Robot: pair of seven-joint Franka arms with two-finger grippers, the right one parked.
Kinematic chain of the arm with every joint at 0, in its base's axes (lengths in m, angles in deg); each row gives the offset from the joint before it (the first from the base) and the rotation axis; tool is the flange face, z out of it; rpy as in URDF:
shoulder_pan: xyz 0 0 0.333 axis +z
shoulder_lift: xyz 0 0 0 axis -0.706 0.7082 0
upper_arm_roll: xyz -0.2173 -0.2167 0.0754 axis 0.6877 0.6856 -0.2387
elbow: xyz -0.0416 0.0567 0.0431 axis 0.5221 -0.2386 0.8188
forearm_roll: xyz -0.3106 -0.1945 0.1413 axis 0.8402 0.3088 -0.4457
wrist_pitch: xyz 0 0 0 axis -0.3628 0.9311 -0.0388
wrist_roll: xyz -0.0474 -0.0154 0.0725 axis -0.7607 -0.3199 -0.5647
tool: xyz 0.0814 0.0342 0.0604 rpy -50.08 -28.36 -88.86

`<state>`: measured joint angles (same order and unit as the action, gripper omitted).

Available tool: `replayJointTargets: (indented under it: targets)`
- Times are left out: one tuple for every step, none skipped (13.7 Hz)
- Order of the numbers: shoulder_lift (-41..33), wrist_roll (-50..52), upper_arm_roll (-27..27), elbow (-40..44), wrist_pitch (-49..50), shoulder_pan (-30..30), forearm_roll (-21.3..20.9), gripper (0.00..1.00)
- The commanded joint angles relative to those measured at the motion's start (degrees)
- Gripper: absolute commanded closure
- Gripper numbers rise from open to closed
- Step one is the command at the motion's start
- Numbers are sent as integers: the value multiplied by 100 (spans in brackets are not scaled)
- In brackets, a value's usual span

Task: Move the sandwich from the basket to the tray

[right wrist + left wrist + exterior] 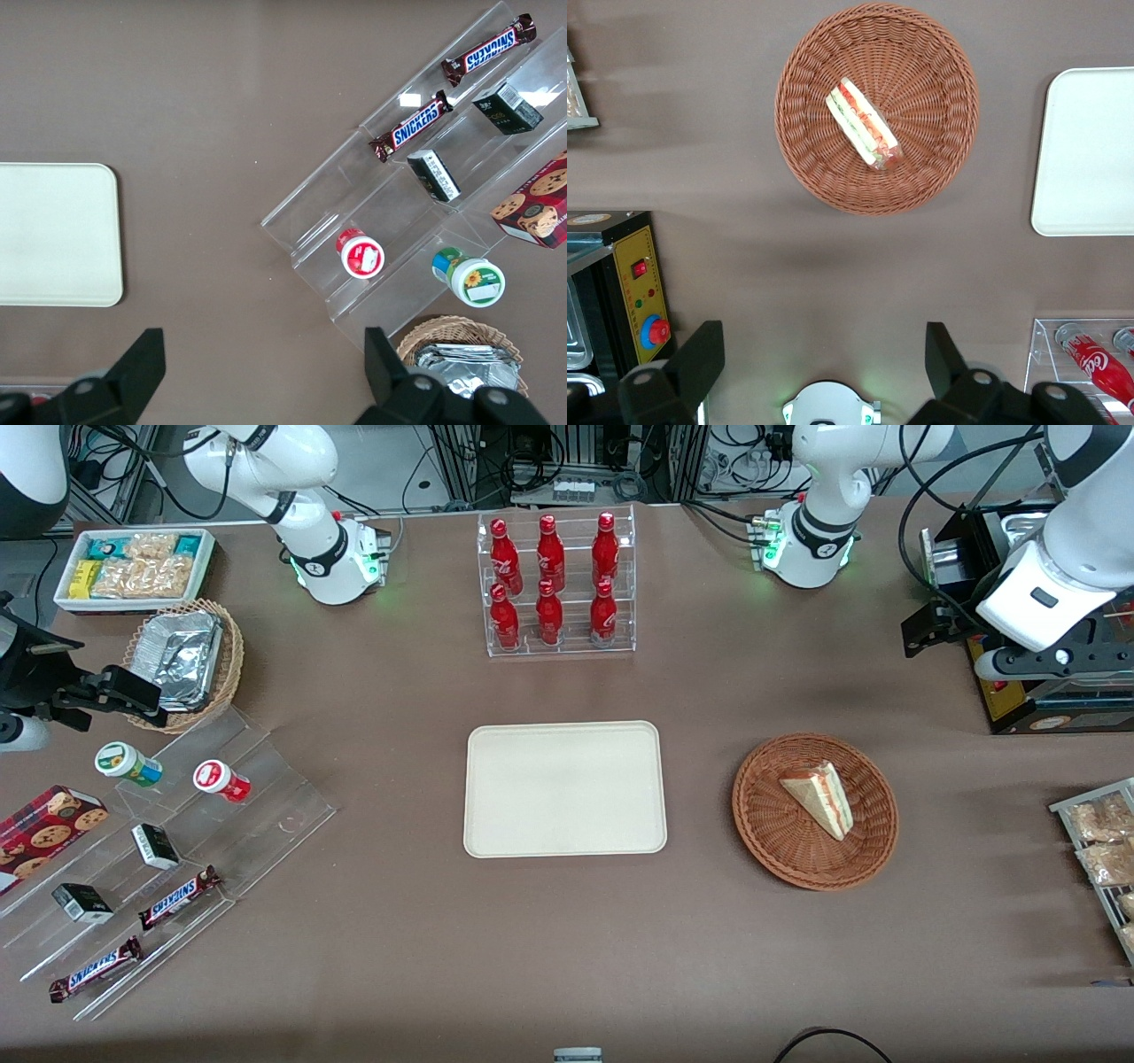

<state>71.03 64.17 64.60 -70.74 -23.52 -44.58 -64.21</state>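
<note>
The round reddish-brown woven wicker basket point(815, 810) looks rough and ribbed, and the pale triangular sandwich point(819, 797) in it has soft, matt bread. The flat cream-white rectangular tray point(565, 789) looks smooth and matt. The brown desk point(567, 957) has a dull, cloth-like cover. The left arm's black hand point(824, 372), above the desk, has matt plastic-looking fingers point(700, 359), spread apart.

The left arm is raised at the working arm's end of the table, its gripper point(824, 354) pointing down, fingers point(700, 354) spread wide and holding nothing.
</note>
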Motion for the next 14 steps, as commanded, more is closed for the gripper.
replayJointTargets:
  targets:
    - [-100, 34, -27, 8, 119, -15, 44, 0]
    - [-91, 25, -27, -10, 119, -15, 44, 0]
    - [-82, 16, -27, -45, 75, -15, 35, 0]
    - [-65, 7, -18, -80, 40, -24, 27, 0]
    - [-47, 7, -18, -115, -38, -24, 44, 0]
    - [5, 16, -27, -159, -100, -15, 62, 0]
    - [32, 7, -27, -246, -162, -15, 44, 0]
    - [32, 7, -27, -369, -354, -15, 44, 0]
    - [41, 7, -27, -527, -547, -15, 44, 0]
    - [76, 7, -27, -659, -732, -7, 44, 0]
    - [94, 7, -27, -739, -890, 11, 44, 0]
    - [146, 7, -27, -792, -996, 20, 44, 0]
    - [233, 7, -27, -810, -1076, 37, 35, 0]
    - [356, 7, -18, -810, -1181, 46, 35, 0]
